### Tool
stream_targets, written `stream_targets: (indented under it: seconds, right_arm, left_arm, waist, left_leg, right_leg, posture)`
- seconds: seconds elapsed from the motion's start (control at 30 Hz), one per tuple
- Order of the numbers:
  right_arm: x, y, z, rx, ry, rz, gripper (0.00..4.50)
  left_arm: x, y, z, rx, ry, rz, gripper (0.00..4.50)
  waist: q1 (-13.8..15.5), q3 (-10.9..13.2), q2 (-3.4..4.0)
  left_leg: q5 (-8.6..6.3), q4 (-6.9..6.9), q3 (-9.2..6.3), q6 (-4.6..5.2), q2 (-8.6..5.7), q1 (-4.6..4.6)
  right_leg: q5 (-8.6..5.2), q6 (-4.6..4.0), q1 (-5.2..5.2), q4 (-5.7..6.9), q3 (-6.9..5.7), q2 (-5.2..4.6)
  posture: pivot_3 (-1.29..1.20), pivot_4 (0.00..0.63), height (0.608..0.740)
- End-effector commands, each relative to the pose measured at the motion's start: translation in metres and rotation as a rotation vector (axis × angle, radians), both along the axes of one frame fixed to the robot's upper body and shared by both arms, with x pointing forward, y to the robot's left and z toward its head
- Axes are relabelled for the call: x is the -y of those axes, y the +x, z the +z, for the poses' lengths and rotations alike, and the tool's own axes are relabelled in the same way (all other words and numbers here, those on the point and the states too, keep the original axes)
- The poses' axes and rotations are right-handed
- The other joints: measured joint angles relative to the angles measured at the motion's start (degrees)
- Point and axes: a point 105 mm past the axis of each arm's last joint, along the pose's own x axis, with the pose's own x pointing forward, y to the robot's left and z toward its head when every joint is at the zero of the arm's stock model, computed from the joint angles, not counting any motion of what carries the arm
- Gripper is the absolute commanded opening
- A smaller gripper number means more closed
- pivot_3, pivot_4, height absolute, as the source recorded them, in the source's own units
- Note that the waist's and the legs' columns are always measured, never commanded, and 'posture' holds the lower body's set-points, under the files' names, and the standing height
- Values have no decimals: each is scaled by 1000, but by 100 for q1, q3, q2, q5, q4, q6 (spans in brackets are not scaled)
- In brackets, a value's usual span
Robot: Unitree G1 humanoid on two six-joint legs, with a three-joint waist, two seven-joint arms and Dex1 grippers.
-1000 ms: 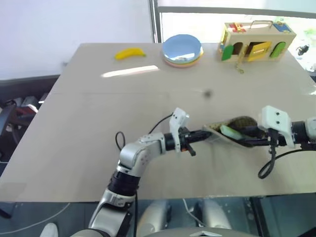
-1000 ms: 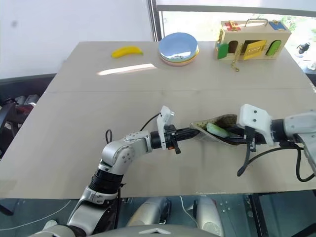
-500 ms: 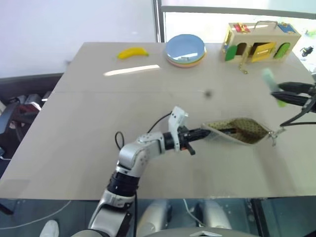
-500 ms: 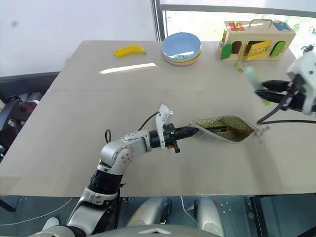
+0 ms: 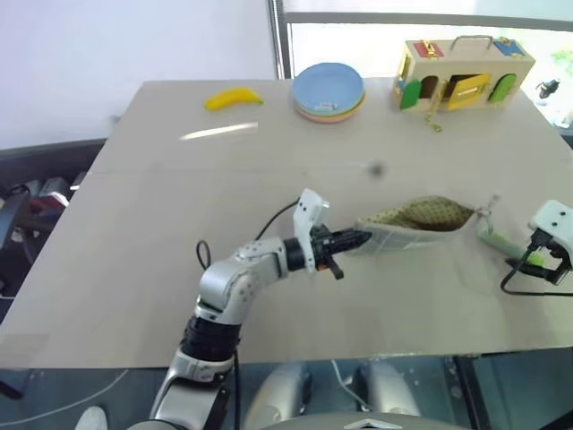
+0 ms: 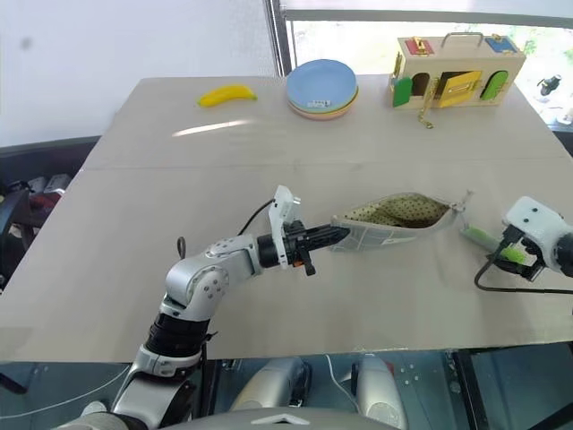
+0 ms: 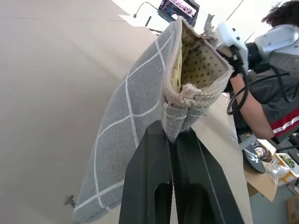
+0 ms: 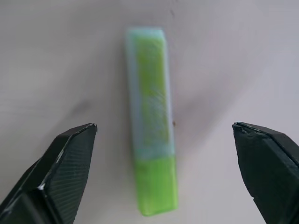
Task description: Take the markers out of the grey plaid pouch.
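Observation:
The grey plaid pouch (image 5: 416, 218) lies open-mouthed on the table, its tan dotted lining showing. My left gripper (image 5: 356, 239) is shut on the pouch's left end seam (image 7: 180, 105), pointing to the right. One of the markers, the light-green highlighter (image 8: 152, 121), lies flat on the table just right of the pouch (image 6: 394, 213), near its zipper pull. My right gripper (image 8: 163, 128) hovers over that highlighter (image 5: 503, 242) with its fingers spread wide on either side and touching nothing.
A yellow banana (image 5: 233, 98), a stack of plates (image 5: 329, 90) and a wooden latch box (image 5: 466, 72) stand along the table's far edge. The table's right edge is close to my right gripper (image 6: 512, 254). A person (image 7: 280, 112) is beyond the table.
My right gripper pulled the green highlighter out of the pouch, swung it right, lowered it to the table and opened. The left gripper kept its hold on the pouch.

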Motion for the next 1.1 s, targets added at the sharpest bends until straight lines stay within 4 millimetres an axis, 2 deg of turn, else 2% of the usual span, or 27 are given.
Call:
stream_targets:
  seconds: [0.03, 0.1, 0.17, 0.2, 0.23, 0.27, 0.37, 0.47, 0.5, 0.6, 0.87, 0.97, 1.1]
  right_arm:
    - [-32, 11, 85, 232, 77, 99, 4455]
    - [-62, 8, 111, 280, 153, 184, 4455]
    - [-86, 4, 125, 307, 193, 255, 4455]
    - [-95, 3, 128, 315, 208, 280, 3922]
    - [-107, 0, 127, 304, 216, 320, 3670]
    - [-117, -4, 125, 287, 220, 355, 3215]
    - [-147, -14, 114, 225, 248, 457, 1667]
    - [-164, -21, 103, 182, 263, 531, 114]
    - [-167, -22, 99, 170, 260, 543, 43]
    - [-169, -17, 85, 152, 229, 549, 43]
    - [-161, 11, 40, 113, -13, 584, 43]
    - [-167, 13, 27, 66, -81, 657, 842]
    - [-176, 24, 25, 81, -114, 678, 2557]
  left_arm:
    - [0, -2, 12, 40, -26, -5, 0]
    - [1, -1, 11, 36, -26, -3, 0]
    - [2, -1, 10, 34, -26, -4, 0]
    - [2, 0, 9, 33, -25, -4, 0]
    - [3, 0, 7, 31, -22, -4, 0]
    - [4, 0, 5, 28, -20, -5, 0]
    - [6, 1, 1, 20, -18, -7, 0]
    - [8, 3, 0, 19, -19, -8, 0]
    - [8, 3, 0, 19, -20, -11, 0]
    - [11, 2, -1, 16, -21, -23, 0]
    - [14, 0, -2, 4, -19, -49, 0]
    - [15, 1, -3, -6, -19, -48, 0]
    - [15, 3, -4, -25, -24, -37, 0]
  waist:
    - [-26, 2, 4]
    - [-26, 4, 9]
    - [1, 5, 7]
    - [6, 5, 6]
    - [24, 6, 4]
    - [45, 6, 4]
    - [59, 7, 3]
    - [58, 6, 3]
    - [57, 6, 3]
    - [36, 6, 4]
    - [3, 5, 2]
    - [-1, 5, 3]
    - [-12, 5, 2]
  left_leg:
    - [0, 0, 1, 0, 0, 0]
    - [0, -1, 5, 0, 1, 2]
    - [0, -3, -11, 0, 5, 0]
    - [-1, -4, -20, -1, 6, -3]
    - [-1, -4, -22, -1, 6, -5]
    - [-1, -3, -27, 0, 4, -11]
    - [-5, 4, -29, 7, -2, -26]
    - [-6, 8, -29, 9, -3, -45]
    - [-5, 9, -29, 8, -3, -52]
    - [-4, 9, -26, 7, -2, -53]
    - [-4, 14, -24, 6, -4, -52]
    - [-3, 13, -21, 6, -4, -53]
    - [-3, 13, -21, 5, -2, -53]
  right_leg:
    - [0, 0, 0, -1, 2, 0]
    - [0, 0, 0, 0, 5, 1]
    - [0, 0, 1, -2, -9, 3]
    - [0, 0, 2, -5, -17, 3]
    - [0, 0, 2, -8, -20, 2]
    - [0, 0, 3, -13, -26, -1]
    - [0, 0, 0, -26, -30, -7]
    - [0, 0, -20, -24, -30, -9]
    - [0, 0, -28, -19, -30, -8]
    - [0, 0, -32, -11, -28, -7]
    - [0, 0, -34, -5, -27, -6]
    - [0, 0, -38, -5, -24, -5]
    - [0, 0, -38, -4, -22, -3]
  posture:
    - [0, 150, 740]
    - [0, 150, 740]
    - [0, 150, 740]
    - [0, 150, 740]
    - [0, 150, 740]
    - [0, 150, 740]
    - [0, 150, 740]
    - [0, 150, 740]
    - [0, 150, 740]
    - [0, 150, 740]
    - [0, 150, 740]
    - [0, 150, 740]
    - [0, 150, 740]
